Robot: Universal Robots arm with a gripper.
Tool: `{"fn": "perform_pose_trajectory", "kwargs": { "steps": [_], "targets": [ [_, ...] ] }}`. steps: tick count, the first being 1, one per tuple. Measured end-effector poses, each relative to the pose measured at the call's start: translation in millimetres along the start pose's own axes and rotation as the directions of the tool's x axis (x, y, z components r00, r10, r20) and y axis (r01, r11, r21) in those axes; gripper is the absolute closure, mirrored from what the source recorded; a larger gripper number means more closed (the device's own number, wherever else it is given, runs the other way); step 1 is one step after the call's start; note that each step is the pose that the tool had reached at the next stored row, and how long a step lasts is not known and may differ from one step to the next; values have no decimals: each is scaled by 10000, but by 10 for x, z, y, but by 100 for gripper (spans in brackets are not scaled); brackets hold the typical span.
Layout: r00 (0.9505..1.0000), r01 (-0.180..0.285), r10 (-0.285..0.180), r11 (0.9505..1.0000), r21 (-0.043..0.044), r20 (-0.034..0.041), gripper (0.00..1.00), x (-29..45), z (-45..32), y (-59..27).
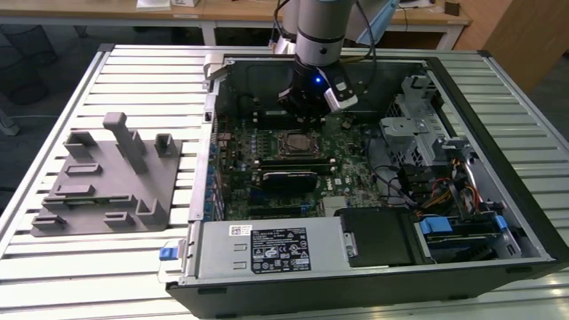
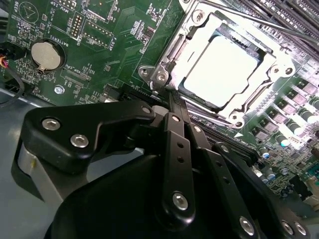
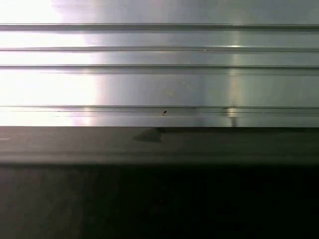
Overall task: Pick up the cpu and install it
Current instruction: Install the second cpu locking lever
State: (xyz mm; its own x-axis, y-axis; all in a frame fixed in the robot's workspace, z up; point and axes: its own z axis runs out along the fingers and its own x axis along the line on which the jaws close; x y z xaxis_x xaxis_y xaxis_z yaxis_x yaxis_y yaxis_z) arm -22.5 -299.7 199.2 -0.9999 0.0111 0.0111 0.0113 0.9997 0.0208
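The cpu (image 2: 224, 69) lies flat inside the motherboard socket, its silver top glaring bright, with the metal socket frame (image 2: 162, 74) around it. In the exterior view the cpu (image 1: 296, 142) sits mid-board inside the open computer case. My gripper (image 2: 172, 99) hangs just beside the socket's corner, a little above the board. Its thin black fingers (image 2: 179, 144) are pressed together with nothing between them. The exterior view has the gripper (image 1: 305, 120) just behind the socket, under the arm's wrist.
A grey plastic fixture block (image 1: 106, 177) stands on the ribbed metal table (image 3: 159, 74) at the exterior view's left. The case walls (image 1: 209, 133), power supply (image 1: 266, 250), drive cage (image 1: 418, 127) and cables (image 1: 400, 187) crowd the board. A coin battery (image 2: 46, 54) sits near the gripper.
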Motion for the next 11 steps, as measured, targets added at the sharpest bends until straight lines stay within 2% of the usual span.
{"fn": "perform_pose_trajectory", "kwargs": {
  "steps": [5, 6, 7, 11],
  "targets": [
    [10000, -2, 2, 9999, 124, 1, 89, 0, 18, -1],
    [10000, -2, 2, 9998, 195, 0, 89, 0, 25, -2],
    [10000, 0, 3, 9990, 444, -62, 89, -2, 17, 4],
    [10000, 0, 3, 9990, 444, -62, 89, -2, 17, 4]
  ]
}}
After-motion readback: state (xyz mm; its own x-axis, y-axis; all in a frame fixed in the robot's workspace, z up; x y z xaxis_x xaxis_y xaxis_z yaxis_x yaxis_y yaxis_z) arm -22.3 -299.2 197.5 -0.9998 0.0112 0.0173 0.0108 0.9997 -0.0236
